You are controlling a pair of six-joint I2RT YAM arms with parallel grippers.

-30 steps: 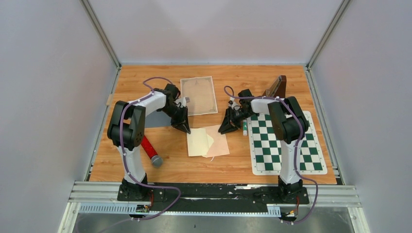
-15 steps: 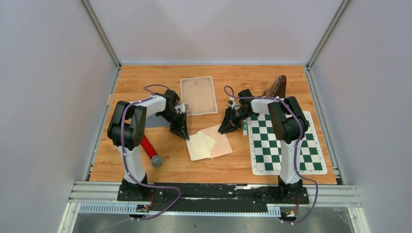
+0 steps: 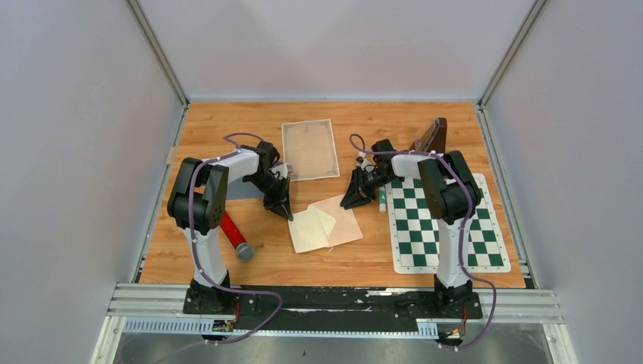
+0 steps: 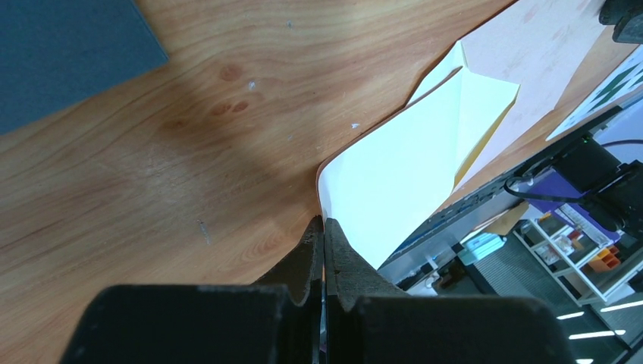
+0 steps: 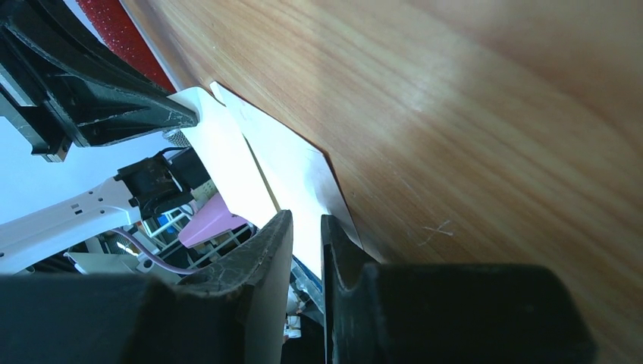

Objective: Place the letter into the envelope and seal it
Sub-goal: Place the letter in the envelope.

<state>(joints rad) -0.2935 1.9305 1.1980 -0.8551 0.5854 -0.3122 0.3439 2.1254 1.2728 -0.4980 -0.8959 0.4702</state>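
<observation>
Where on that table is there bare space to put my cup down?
Bare wood runs along the near edge between the red microphone and the chessboard mat, and in the far left corner beside the mesh sheet. The middle is crowded: the left gripper and right gripper meet at the envelope.

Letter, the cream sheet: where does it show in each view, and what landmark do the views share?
Top external: letter just below centre, overlapping the pink envelope.
Left wrist: centre right, corner between the left fingers.
Right wrist: left of centre, pale.
Shared landmark: left fingers at that corner.
</observation>
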